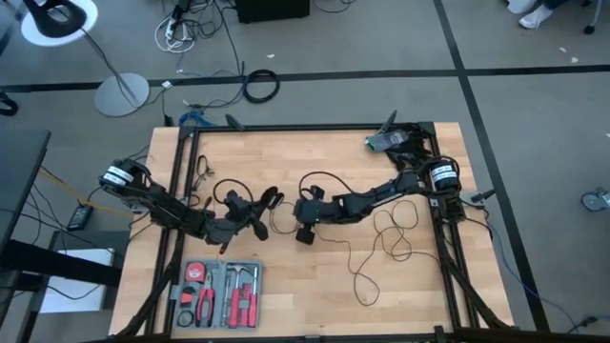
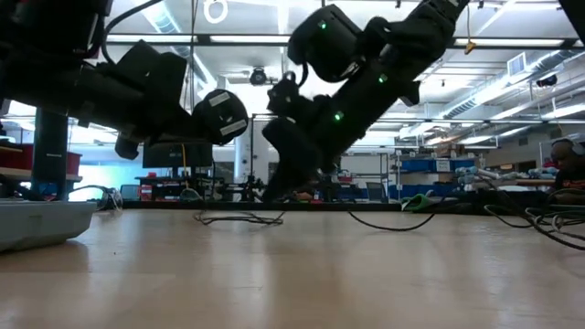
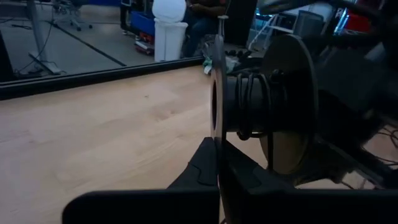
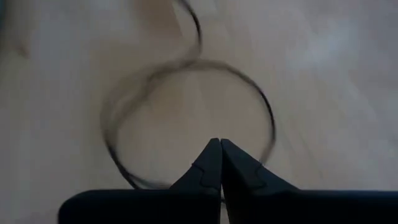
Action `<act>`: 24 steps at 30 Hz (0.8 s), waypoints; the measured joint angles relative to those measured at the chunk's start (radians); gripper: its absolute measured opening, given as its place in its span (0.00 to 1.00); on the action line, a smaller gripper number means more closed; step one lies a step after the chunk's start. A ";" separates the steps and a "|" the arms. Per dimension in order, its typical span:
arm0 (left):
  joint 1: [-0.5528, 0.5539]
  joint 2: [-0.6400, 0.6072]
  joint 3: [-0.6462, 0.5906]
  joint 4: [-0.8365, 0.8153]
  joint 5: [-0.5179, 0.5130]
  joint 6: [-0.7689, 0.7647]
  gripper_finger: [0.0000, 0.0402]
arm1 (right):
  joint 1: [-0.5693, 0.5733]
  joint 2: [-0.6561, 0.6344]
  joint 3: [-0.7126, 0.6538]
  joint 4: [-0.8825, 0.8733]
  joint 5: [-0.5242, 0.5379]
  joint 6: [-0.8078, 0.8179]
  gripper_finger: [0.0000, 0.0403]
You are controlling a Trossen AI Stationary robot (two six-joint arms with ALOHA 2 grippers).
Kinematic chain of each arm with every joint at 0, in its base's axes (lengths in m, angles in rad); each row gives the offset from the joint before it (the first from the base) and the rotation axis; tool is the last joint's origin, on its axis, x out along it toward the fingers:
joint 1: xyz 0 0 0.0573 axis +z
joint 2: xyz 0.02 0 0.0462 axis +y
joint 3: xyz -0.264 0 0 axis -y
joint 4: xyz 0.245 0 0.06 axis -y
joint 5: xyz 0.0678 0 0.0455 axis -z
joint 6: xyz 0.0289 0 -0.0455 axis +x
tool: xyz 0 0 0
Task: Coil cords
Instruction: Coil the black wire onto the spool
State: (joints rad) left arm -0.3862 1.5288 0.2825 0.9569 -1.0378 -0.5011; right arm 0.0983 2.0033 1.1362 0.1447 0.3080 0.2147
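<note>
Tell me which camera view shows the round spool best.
The left wrist view: the spool fills it, cord wound round its core. The high view shows it small at the left end effector; the low view shows its dark end; the right wrist misses it.

Black cord (image 1: pixel 381 243), pale wood table (image 1: pixel 315 295), red-handled tools (image 1: pixel 238 295).

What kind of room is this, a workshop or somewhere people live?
Probably a lab or workshop: a wooden table with two robot arms, a tray of hand tools, and storage shelving under open ceiling pipes in the low view.
</note>
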 joint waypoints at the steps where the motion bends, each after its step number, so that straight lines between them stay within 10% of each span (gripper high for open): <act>1: 0.000 0.000 0.000 -0.001 0.002 0.000 0.00 | 0.002 -0.002 0.001 0.016 0.000 -0.005 0.01; 13: -0.003 0.001 0.000 -0.007 0.016 0.001 0.00 | 0.006 -0.214 -0.108 -0.185 0.044 -0.019 0.01; 24: -0.003 0.002 0.001 0.000 0.027 -0.001 0.00 | 0.006 -0.276 -0.539 0.817 0.009 0.097 0.01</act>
State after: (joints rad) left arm -0.3893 1.5303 0.2835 0.9572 -1.0107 -0.5018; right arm 0.1047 1.7276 0.5972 0.9614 0.3171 0.3116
